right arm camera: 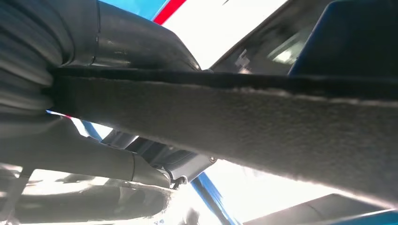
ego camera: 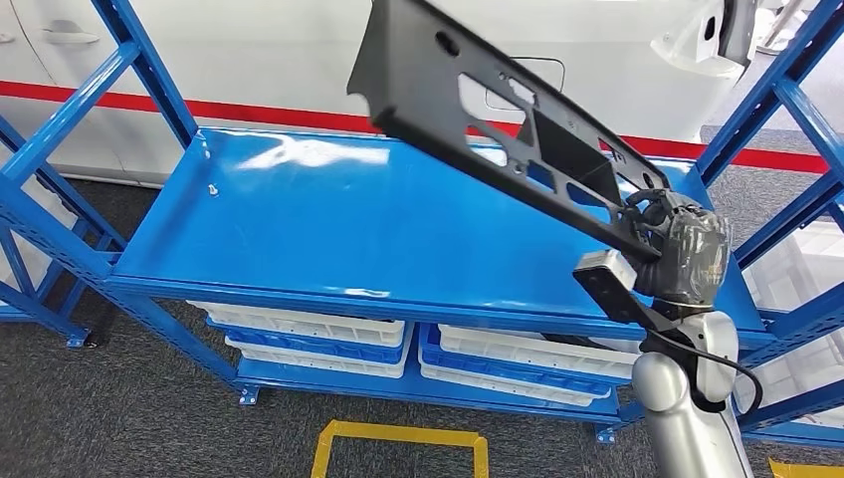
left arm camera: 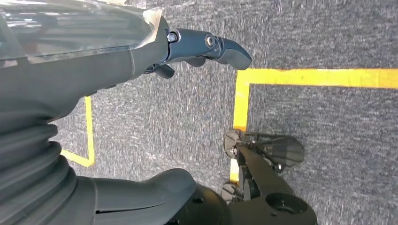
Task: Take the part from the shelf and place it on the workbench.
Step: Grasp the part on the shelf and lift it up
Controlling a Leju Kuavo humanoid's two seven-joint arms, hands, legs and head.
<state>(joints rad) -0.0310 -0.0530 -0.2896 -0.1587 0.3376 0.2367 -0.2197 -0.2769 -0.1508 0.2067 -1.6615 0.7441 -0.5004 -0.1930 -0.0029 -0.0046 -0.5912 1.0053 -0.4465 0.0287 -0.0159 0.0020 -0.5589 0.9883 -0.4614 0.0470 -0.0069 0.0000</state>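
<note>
A long black panel part (ego camera: 498, 119) with several cut-outs hangs tilted above the blue shelf (ego camera: 328, 219), its far end raised toward the upper left. My right hand (ego camera: 672, 234) grips its near end over the shelf's right side. Close up in the right wrist view, the part's rough dark edge (right arm camera: 263, 117) crosses the picture with the fingers (right arm camera: 94, 159) wrapped under it. My left hand (left arm camera: 141, 51) hangs over the grey carpet with its fingers apart and nothing in it.
The blue rack has slanted side braces (ego camera: 129, 60) at left and right. White and blue bins (ego camera: 318, 334) sit on the lower level. Yellow floor tape (ego camera: 398, 443) marks the carpet in front. A white car body with a red stripe (ego camera: 249, 110) stands behind.
</note>
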